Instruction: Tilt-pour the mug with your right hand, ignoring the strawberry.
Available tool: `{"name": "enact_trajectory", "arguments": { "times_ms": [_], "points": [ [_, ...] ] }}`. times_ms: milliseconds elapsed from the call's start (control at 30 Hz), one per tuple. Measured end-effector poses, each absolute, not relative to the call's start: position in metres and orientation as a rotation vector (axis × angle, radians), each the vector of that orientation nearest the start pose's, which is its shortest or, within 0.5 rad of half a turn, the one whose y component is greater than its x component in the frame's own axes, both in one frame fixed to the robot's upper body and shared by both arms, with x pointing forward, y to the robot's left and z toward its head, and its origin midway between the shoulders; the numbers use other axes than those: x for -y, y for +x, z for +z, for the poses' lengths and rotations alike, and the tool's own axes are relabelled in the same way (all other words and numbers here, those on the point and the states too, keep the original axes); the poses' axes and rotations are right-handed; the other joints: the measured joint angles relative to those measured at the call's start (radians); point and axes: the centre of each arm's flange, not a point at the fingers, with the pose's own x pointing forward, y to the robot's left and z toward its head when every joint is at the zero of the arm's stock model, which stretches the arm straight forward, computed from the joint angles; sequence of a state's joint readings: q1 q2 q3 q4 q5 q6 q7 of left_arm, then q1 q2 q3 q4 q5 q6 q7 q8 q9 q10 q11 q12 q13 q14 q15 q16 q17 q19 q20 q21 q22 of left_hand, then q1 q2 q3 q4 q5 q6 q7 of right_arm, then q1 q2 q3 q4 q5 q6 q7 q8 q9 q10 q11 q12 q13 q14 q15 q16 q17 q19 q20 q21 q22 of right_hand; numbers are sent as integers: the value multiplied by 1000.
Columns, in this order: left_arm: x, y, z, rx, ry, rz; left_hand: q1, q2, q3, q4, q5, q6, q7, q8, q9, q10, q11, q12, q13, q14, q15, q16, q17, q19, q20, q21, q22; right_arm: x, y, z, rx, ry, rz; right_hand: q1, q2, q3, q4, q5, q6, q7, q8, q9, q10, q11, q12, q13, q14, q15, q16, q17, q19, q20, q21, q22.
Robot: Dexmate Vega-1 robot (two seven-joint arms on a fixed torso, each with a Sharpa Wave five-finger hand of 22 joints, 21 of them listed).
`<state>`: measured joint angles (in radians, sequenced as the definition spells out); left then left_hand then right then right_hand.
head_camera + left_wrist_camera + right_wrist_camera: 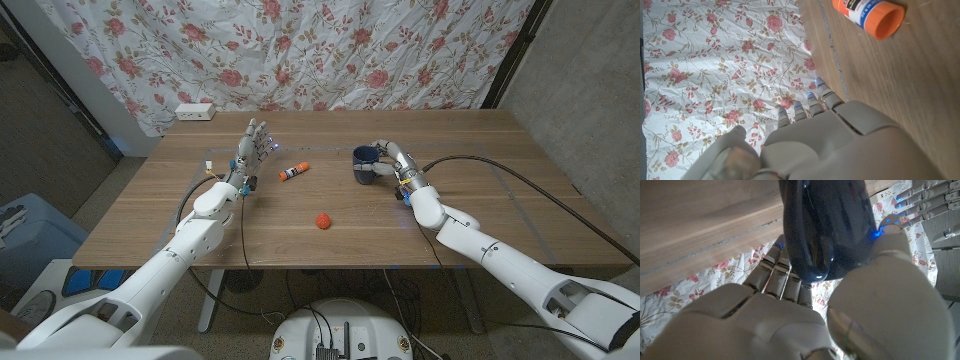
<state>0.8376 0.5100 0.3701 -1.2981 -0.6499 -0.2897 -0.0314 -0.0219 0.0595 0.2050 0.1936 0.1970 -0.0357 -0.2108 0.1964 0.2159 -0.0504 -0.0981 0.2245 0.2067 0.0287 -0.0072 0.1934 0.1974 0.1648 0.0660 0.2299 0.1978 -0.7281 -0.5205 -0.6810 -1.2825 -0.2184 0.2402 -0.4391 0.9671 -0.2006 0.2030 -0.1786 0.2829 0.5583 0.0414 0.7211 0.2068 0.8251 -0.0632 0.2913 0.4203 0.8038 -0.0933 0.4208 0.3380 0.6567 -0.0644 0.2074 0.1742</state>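
Note:
A dark blue mug (364, 160) stands upright on the wooden table (500, 200), right of centre. My right hand (390, 163) grips it from the right, fingers wrapped around its side. In the right wrist view the glossy mug (825, 225) sits between the fingers (777, 277) and the thumb (890, 232). A red strawberry (323, 221) lies nearer the front, left of the mug. My left hand (250, 150) is raised over the table at the left with its fingers apart and upright, holding nothing; the left wrist view shows its back (840, 140).
A glue stick (293, 172) with an orange cap (880, 17) lies just right of my left hand. A white power strip (196, 112) sits at the far left edge. Black cables (480, 165) cross the table's right side. A floral curtain (300, 50) hangs behind.

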Motion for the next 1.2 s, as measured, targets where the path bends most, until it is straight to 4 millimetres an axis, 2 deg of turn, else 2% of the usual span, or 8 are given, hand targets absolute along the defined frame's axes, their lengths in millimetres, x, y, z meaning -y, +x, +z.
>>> {"name": "enact_trajectory", "arguments": {
  "times_ms": [67, 233, 367, 600, 733, 1000, 1067, 1200],
  "points": [
    [-291, 653, -27, 594, -41, -207, 0, 0, 0, 0, 0, 0, 0, 0, 0, 0, 0, 0, 0, 0, 0, 0, 0, 0, 0, 0, 0, 189, 651, -45, 788, -811, -10, 0, 0, -4, 4, -4, -7, -7, -8, 1, -9, -9, -9, 0, -11, -3, 0, 1, 0, 0, 0, 0],
    [-291, 653, -27, 594, -41, -207, 0, 0, 0, 0, 0, 0, 0, 0, 0, 0, 0, 0, 0, 0, 0, 0, 0, 0, 0, 0, 0, 189, 651, -45, 780, -820, -7, -9, 9, -11, 11, -13, -24, -24, -19, 2, -23, -24, -22, 5, -38, 13, -7, 11, -9, 2, 0, 0],
    [-291, 653, -27, 594, -41, -207, 0, 0, 0, 0, 0, 0, 0, 0, 0, 0, 0, 0, 0, 0, 0, 0, 0, 0, 0, 0, 0, 190, 651, -46, 770, -828, -1, -16, 16, -25, 25, -25, -47, -47, -34, 2, -27, -45, -38, 4, -72, 19, -11, 18, -20, 5, 0, 0],
    [-291, 653, -27, 594, -41, -207, 0, 0, 0, 0, 0, 0, 0, 0, 0, 0, 0, 0, 0, 0, 0, 0, 0, 0, 0, 0, 0, 191, 650, -46, 748, -840, 16, -42, 42, -44, 44, -62, -89, -89, -81, -7, -58, -75, -80, 2, -150, 30, -34, 26, -41, 5, -4, 0],
    [-291, 653, -27, 594, -41, -207, 0, 0, 0, 0, 0, 0, 0, 0, 0, 0, 0, 0, 0, 0, 0, 0, 0, 0, 0, 0, 0, 191, 650, -45, 735, -848, 31, -51, 52, -42, 51, -81, -112, -112, -102, -7, -76, -89, -89, 0, -196, 35, -53, 26, -60, 16, -8, 0],
    [-291, 653, -26, 594, -41, -207, 0, 0, 0, 0, 0, 0, 0, 0, 0, 0, 0, 0, 0, 0, 0, 0, 0, 0, 0, 0, 0, 192, 651, -42, 710, -866, 66, -60, 61, -55, 53, -98, -155, -155, -142, -7, -161, -63, -107, -7, -267, 42, -82, 18, -90, 43, -12, 0],
    [-291, 653, -27, 594, -41, -207, 0, 0, 0, 0, 0, 0, 0, 0, 0, 0, 0, 0, 0, 0, 0, 0, 0, 0, 0, 0, 0, 192, 651, -40, 708, -870, 72, -41, 83, -57, 56, -101, -162, -162, -152, -7, -180, -60, -107, -8, -282, 44, -91, 14, -97, 50, -12, 0],
    [-290, 653, -27, 594, -41, -207, 0, 0, 0, 0, 0, 0, 0, 0, 0, 0, 0, 0, 0, 0, 0, 0, 0, 0, 0, 0, 0, 193, 651, -38, 702, -878, 84, -45, 87, -64, 55, -101, -180, -180, -171, -9, -213, -55, -110, -12, -307, 47, -106, 10, -106, 60, -15, 0]
  ]
}}
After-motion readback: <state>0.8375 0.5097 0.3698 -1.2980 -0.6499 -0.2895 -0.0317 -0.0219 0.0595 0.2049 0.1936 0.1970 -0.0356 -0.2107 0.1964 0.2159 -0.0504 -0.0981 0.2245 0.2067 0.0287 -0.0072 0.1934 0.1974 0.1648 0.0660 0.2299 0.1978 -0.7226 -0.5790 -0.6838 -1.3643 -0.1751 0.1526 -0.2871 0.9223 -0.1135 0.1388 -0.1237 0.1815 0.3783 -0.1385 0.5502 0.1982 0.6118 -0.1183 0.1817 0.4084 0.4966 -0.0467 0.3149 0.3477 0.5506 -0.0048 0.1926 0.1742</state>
